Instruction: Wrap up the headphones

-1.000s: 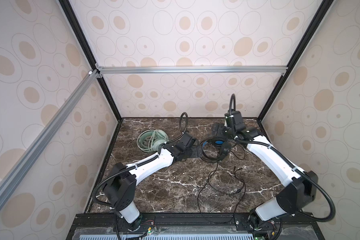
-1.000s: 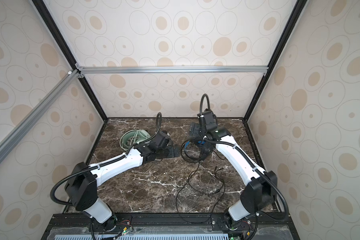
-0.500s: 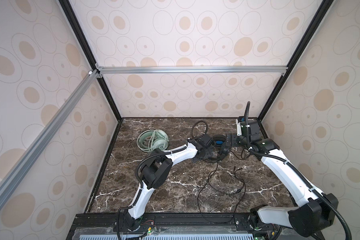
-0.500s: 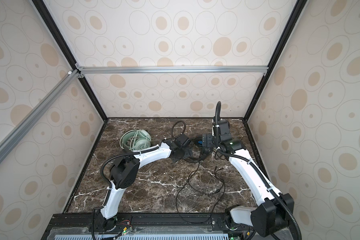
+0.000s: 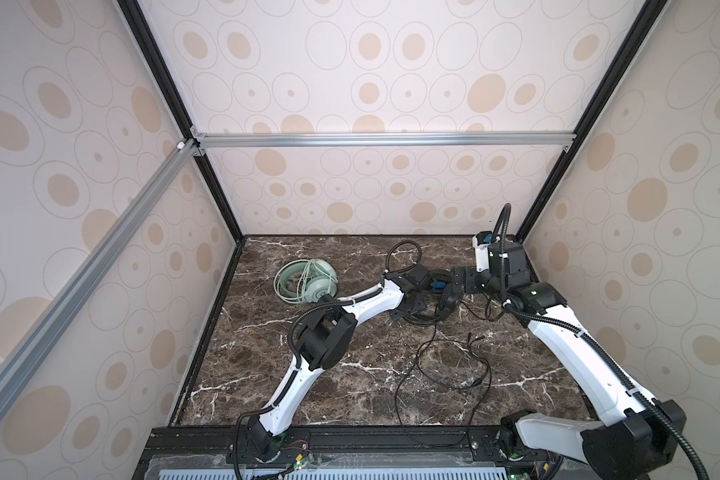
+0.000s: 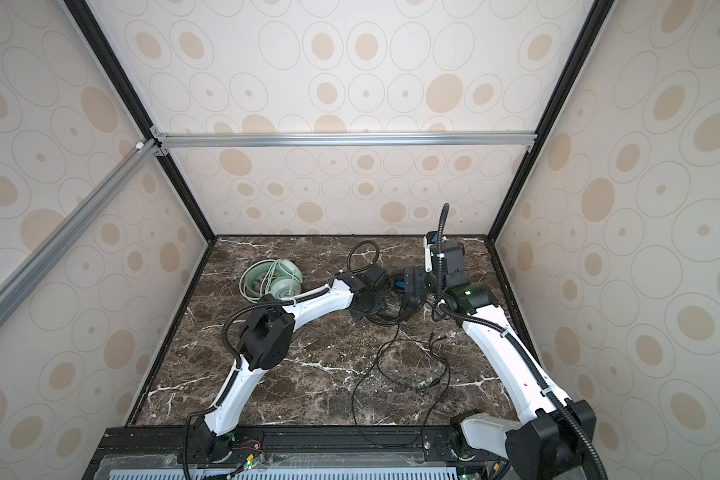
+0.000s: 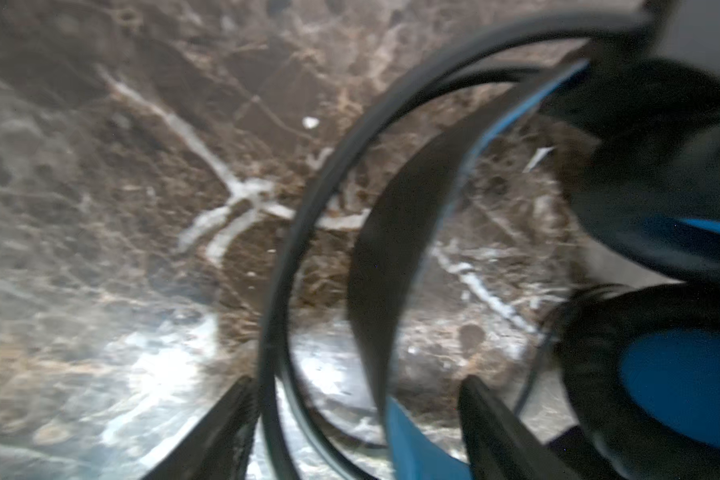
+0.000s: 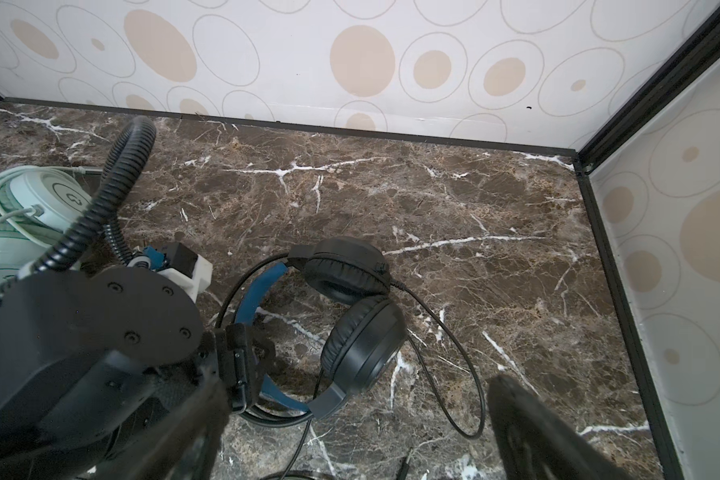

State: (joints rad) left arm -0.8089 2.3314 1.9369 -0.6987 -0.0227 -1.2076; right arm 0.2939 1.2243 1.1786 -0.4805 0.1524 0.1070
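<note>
The black headphones [image 5: 438, 300] with a blue inner band lie on the marble floor near the back right, earcups [image 8: 356, 316] stacked together. My left gripper [image 7: 360, 419] straddles the headband [image 7: 395, 232]. Its jaws stand apart, one finger [image 7: 229, 419] against the thin outer band and the other finger [image 7: 491, 419] clear of the blue strip. It shows in both top views [image 5: 422, 311] [image 6: 376, 309]. My right gripper [image 8: 364, 432] hovers open over the earcups, holding nothing [image 5: 457, 286]. The black cable [image 5: 445, 365] trails loose toward the front. The mint-green headphones [image 5: 306, 282] lie at the back left with their cable coiled on them.
The cable's plug [image 8: 404, 461] lies on the floor near the right gripper. Patterned walls close in the back and both sides, with a black frame post [image 8: 624, 291] at the back right corner. My left arm's elbow [image 5: 323, 336] stands raised mid-floor.
My left arm has reached right onto the black headphones and its jaws have narrowed around the headband. My right wrist has moved right and slightly toward the front.
</note>
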